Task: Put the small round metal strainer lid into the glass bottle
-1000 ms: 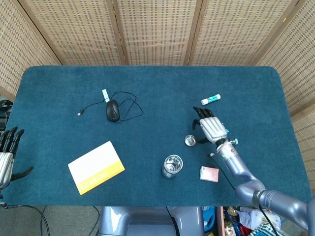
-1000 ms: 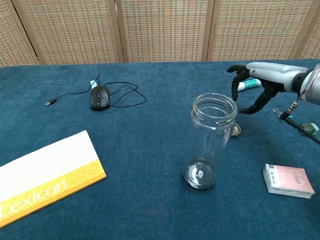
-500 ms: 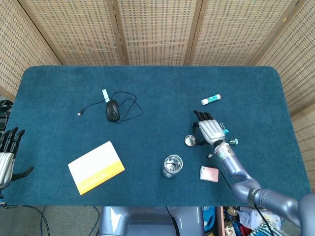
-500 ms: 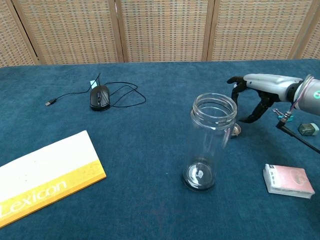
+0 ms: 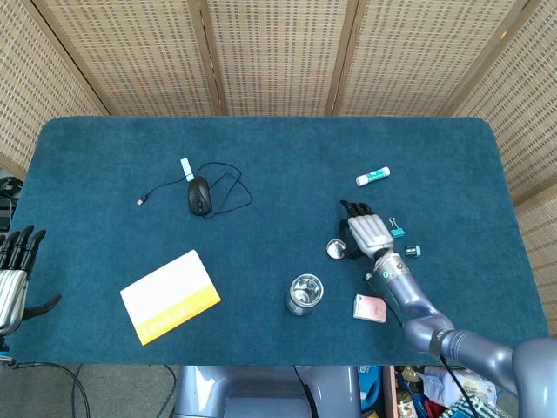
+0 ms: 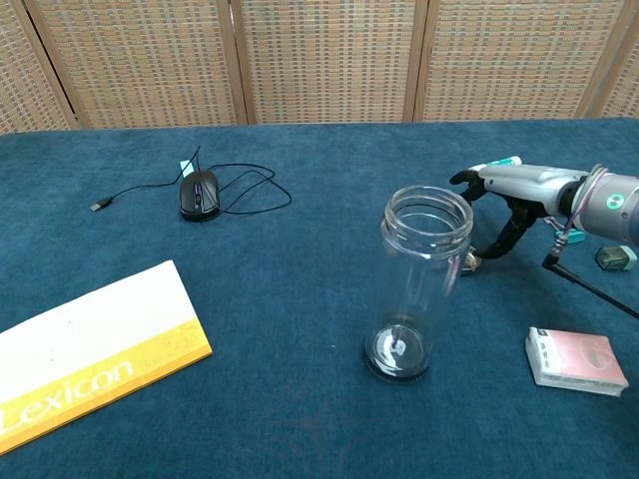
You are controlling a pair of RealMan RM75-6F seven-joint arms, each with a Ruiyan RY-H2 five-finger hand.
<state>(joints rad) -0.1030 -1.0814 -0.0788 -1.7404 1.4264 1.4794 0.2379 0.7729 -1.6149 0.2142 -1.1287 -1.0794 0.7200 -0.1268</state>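
The small round metal strainer lid (image 5: pixel 336 249) lies flat on the blue cloth; in the chest view only its edge (image 6: pixel 470 262) peeks out from behind the bottle. The clear glass bottle (image 5: pixel 305 294) (image 6: pixel 424 284) stands upright and uncapped near the table's front edge, left of and nearer than the lid. My right hand (image 5: pixel 365 233) (image 6: pixel 504 190) hovers low just right of the lid, fingers spread, with the thumb reaching down at the lid's edge; nothing is lifted. My left hand (image 5: pixel 14 274) rests open off the table's left edge.
A pink card box (image 5: pixel 370 308) (image 6: pixel 577 361) lies right of the bottle. Right of the hand lie a small clip (image 5: pixel 398 232) and a teal piece (image 5: pixel 412 251); a glue stick (image 5: pixel 372 176) lies behind it. A wired mouse (image 5: pixel 199 194) and a yellow-white book (image 5: pixel 170 296) are on the left half.
My right hand has sunk toward the cloth and drawn closer to the lid, its thumb now down at the lid's edge. The lid, bottle and left hand have not moved.
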